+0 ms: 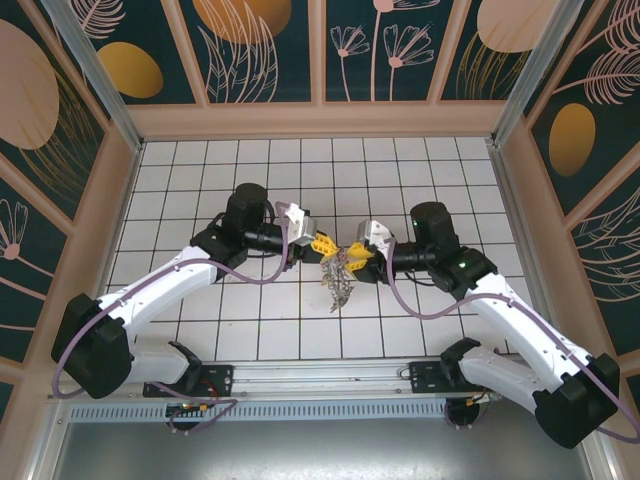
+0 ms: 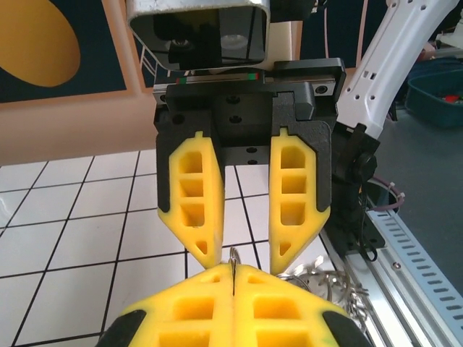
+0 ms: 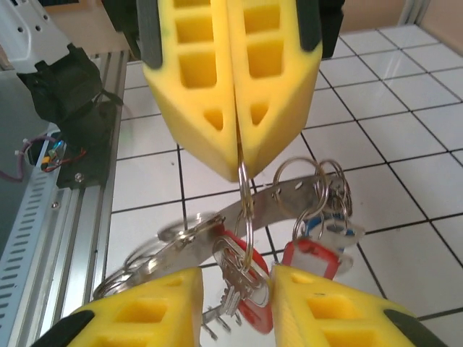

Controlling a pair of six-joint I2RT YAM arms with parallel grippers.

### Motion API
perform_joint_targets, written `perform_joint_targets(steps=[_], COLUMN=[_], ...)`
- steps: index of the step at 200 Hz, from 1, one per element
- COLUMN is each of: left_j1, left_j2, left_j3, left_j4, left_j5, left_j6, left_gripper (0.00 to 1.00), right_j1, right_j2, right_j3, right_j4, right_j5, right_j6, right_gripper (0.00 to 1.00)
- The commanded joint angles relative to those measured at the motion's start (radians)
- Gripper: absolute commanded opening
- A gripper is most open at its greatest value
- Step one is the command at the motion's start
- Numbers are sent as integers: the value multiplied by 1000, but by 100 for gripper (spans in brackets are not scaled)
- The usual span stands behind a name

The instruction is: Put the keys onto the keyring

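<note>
Centrally over worktop, left gripper jaws pinched shut on keyring wire, right gripper jaws partly open, red-tagged keys hanging between them.

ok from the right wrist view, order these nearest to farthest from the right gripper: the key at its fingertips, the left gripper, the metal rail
From the right gripper:
1. key, at its fingertips
2. left gripper, straight ahead, pinching a small ring
3. metal rail, far left
</note>
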Motion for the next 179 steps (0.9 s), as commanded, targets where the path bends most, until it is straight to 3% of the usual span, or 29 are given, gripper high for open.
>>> perform_joint_targets(steps=[1,104,132,164,179], left_j1=[3,1,1,1,1], left_j2=[-8,6,4,5,2], left_j3=[1,-37,-56,-81,-91], left_j4=[102,209,248,296,300], left_j5=[56,70,65,52,46], left_j6=[-34,-105,-133,-168,-170], left_gripper=[0,0,0,0,0], right_j1=[-5,-5,9,33,34], right_j2=[-11,35,51,61,60], right_j3=[33,52,54,51,49], right_j4=[37,126,148,164,160], right_j5=[-6,-53,-55,-46,-41], right_j6=[-25,-11,-7,-11,-17], right_gripper=[32,29,21,0,0])
